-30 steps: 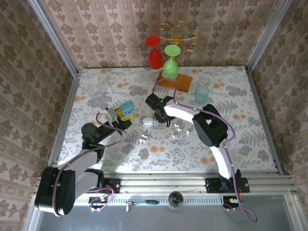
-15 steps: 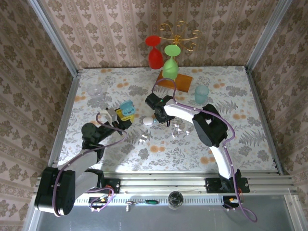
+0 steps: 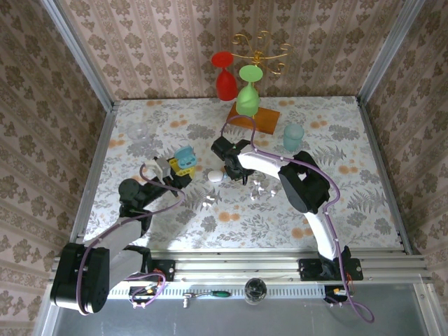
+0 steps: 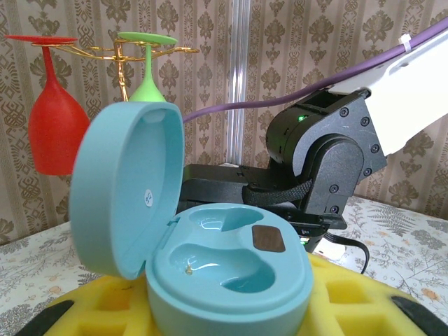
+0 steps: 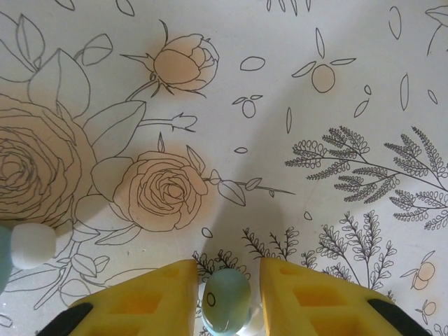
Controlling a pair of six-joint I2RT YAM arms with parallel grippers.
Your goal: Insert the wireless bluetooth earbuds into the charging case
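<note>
My left gripper is shut on the light blue charging case, gripped between the yellow pads. Its lid stands open and both wells are bare. The case sits left of centre in the top view. My right gripper points down at the table just right of it. In the right wrist view my right gripper straddles a light blue earbud lying on the table, with slim gaps to each pad, so the jaws are open. Another light blue earbud lies nearby on the cloth.
A white rounded case lies between the grippers. White flecks of glare show nearer the front. Red and green glasses hang over a wooden base at the back. A pale blue cup stands at the right.
</note>
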